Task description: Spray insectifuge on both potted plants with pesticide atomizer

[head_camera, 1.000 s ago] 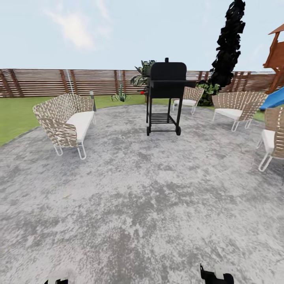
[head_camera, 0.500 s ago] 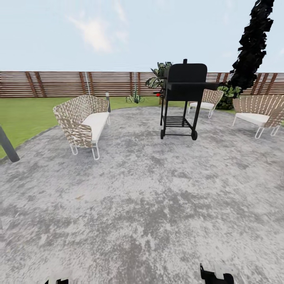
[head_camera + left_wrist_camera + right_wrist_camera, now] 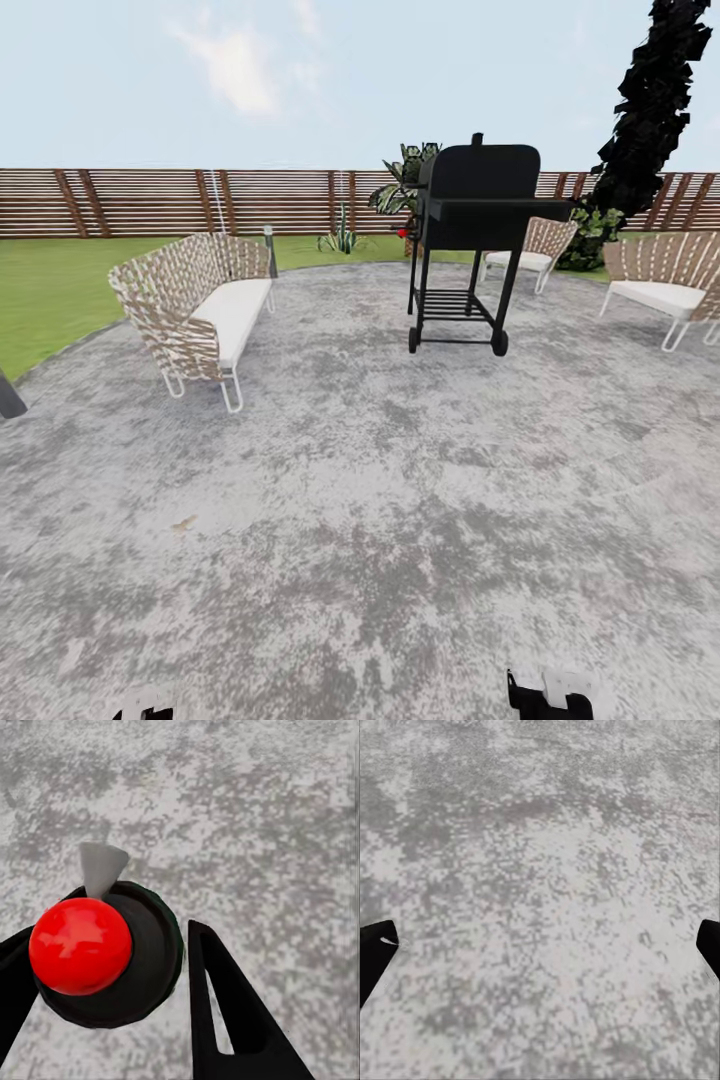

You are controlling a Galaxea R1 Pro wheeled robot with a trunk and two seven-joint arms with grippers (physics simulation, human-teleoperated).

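My left tool (image 3: 112,967) is clamped on the pesticide atomizer (image 3: 112,960): its dark round body sits between my 2 black fingers (image 3: 225,1012), the red spot and the greyish nozzle on top facing my wrist camera, with grey paving (image 3: 262,817) below it. My right tool (image 3: 540,952) is spread wide, its 2 fingertips (image 3: 375,952) at the far edges of the wrist view, with nothing between them but the same mottled stone.

From my head camera, both tools sit at the very bottom edge (left (image 3: 142,712), right (image 3: 548,698)). Ahead of them the round paving (image 3: 360,500) stretches out. Further ahead and to my left stands a woven sofa (image 3: 195,305) with a white cushion; ahead and slightly right, a black grill (image 3: 470,240) on wheels. Beyond it are 2 more woven chairs (image 3: 530,250), then lawn (image 3: 60,290), a spiky green plant (image 3: 340,240), a dark tree (image 3: 650,110) and the brown slatted fence (image 3: 150,200).
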